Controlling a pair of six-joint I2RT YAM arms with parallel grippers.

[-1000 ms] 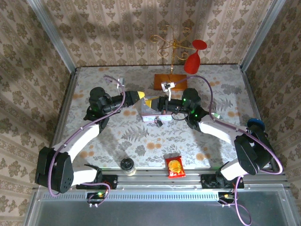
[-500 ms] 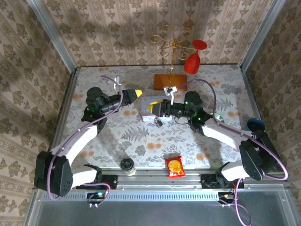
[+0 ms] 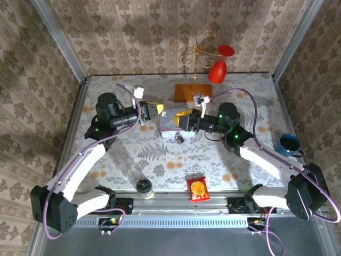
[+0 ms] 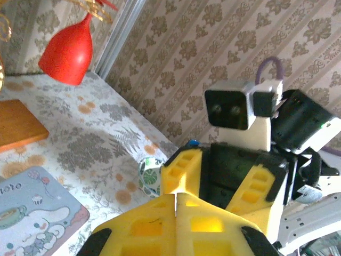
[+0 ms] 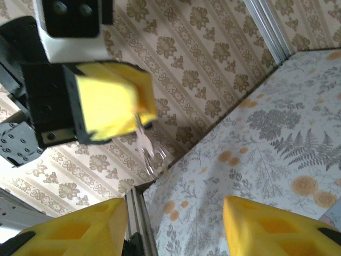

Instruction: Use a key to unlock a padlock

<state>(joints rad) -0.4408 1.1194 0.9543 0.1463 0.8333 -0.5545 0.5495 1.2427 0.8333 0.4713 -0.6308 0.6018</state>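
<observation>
1. While both arms reach in over the middle of the bench point(image 3: 133, 160), the left pincer point(image 3: 152, 110) and the right pincer point(image 3: 180, 117) face each other, close but not touching.
2. The left pincer is clenched on a small silvery key point(image 5: 145, 148). The key hangs down from its yellow tips.
3. The right pincer is released. Its two yellow fingers point(image 5: 277, 226) are spread wide, and they hold nothing.
4. The padlock point(image 3: 180, 137) is tiny and dark. It lies on the bench just beside the near edge of a pale tin point(image 3: 166, 125), close to the right pincer. Both pincers are apart from it.
5. The tin has a cartoon picture on its lid. From above, the right pincer hangs over its far corner.
6. A red glass point(image 3: 220, 63) hangs bowl down on a gold wire stand point(image 3: 193, 50) at the back. The stand has a brown wooden foot point(image 3: 187, 92).
7. A blue cup point(image 3: 288, 144) sits far to the right.
8. A little jar point(image 3: 144, 186) and a red snack bag point(image 3: 197, 189) sit by the near edge, well apart from the padlock.
</observation>
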